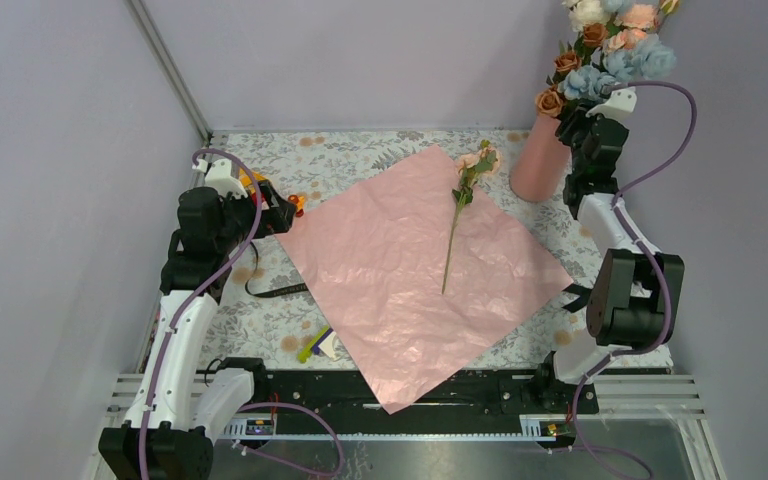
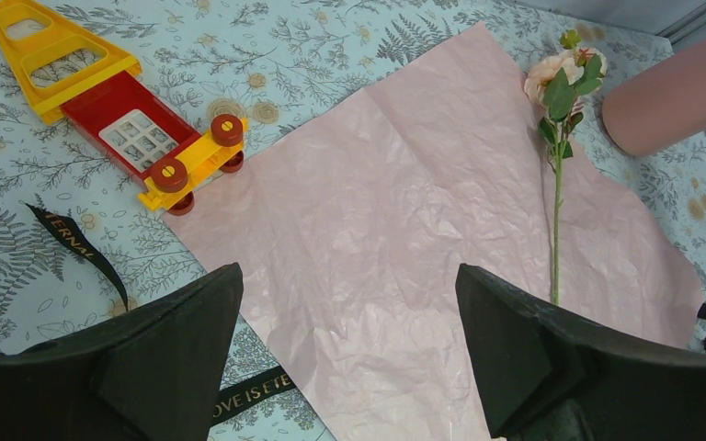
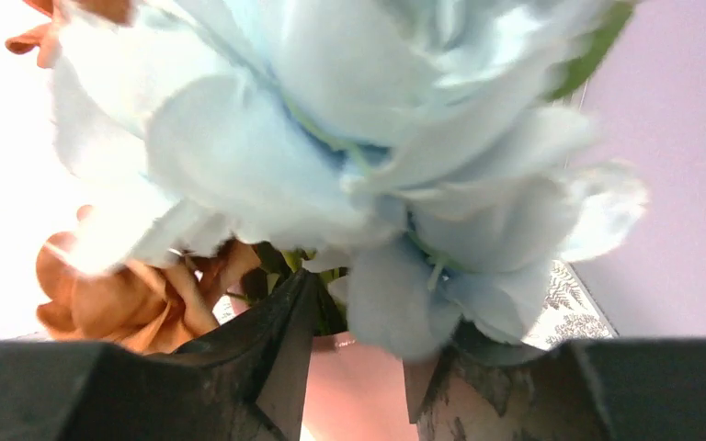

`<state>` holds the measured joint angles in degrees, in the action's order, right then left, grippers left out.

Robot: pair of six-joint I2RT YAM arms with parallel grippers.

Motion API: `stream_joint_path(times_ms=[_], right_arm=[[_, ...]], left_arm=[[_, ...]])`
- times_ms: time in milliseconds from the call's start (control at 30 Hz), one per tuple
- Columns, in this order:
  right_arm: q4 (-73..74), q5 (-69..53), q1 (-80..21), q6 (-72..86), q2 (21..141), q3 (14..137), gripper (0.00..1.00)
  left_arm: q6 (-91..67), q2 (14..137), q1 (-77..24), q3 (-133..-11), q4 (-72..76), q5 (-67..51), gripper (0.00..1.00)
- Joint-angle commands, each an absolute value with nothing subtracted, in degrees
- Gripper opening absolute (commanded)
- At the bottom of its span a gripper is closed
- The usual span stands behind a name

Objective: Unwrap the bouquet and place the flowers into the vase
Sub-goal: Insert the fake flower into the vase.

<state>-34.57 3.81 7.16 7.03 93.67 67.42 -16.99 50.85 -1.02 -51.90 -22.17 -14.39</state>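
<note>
White-and-black arms [image 1: 175, 340] with purple cables [image 1: 693, 110]; left hand [image 2: 347, 280], right hand [image 3: 377, 317] matte black.

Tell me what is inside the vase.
A bunch of flowers stands in the vase: blue, peach, cream and rust blooms above its mouth. Their lower stems are hidden by its wall.

1 stem [image 1: 452, 235] lies open on the paper [image 1: 390, 300]; blooms [image 1: 620, 60] crowd the vase [image 1: 538, 165] mouth.

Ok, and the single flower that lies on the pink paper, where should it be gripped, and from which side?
Grip the flower on its bare lower stem, below the leaves. Come straight down from above and close across the stem: it lies flat on the pink paper, thin and nearly straight, with the bloom toward the vase.
</note>
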Motion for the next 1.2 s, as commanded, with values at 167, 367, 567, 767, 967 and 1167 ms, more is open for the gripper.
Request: stream_joint_path(times_ms=[167, 367, 567, 767, 967, 1167], right_arm=[[-35.02, 4.42, 7.29, 5.39, 87.46, 65.26, 0.57], [-34.68, 5.69, 7.29, 5.27, 85.06, 63.58, 0.73], [-32.88, 9.08, 7.38, 3.51, 79.17, 60.69, 0.86], [-25.61, 1.83, 10.71, 3.69, 75.63, 63.00, 0.88], [-19.39, -12.56, 16.05, 8.26, 75.87, 70.07, 0.88], [-14.68, -18.93, 17.50, 9.80, 79.13, 77.05, 0.83]], left_arm=[[-17.66, 50.19, -0.62, -51.33, -18.41, -15.79, 0.93], [-17.66, 49.93, -0.65, -51.24, -18.45, -15.79, 0.93], [-17.58, 49.75, -0.62, -51.15, -18.46, -15.80, 0.93], [-17.67, 49.58, -0.62, -51.15, -18.42, -16.01, 0.93], [-17.73, 49.32, -0.68, -51.02, -18.29, -16.13, 0.93], [-17.75, 48.97, -0.66, -50.89, -18.28, -16.21, 0.93]])
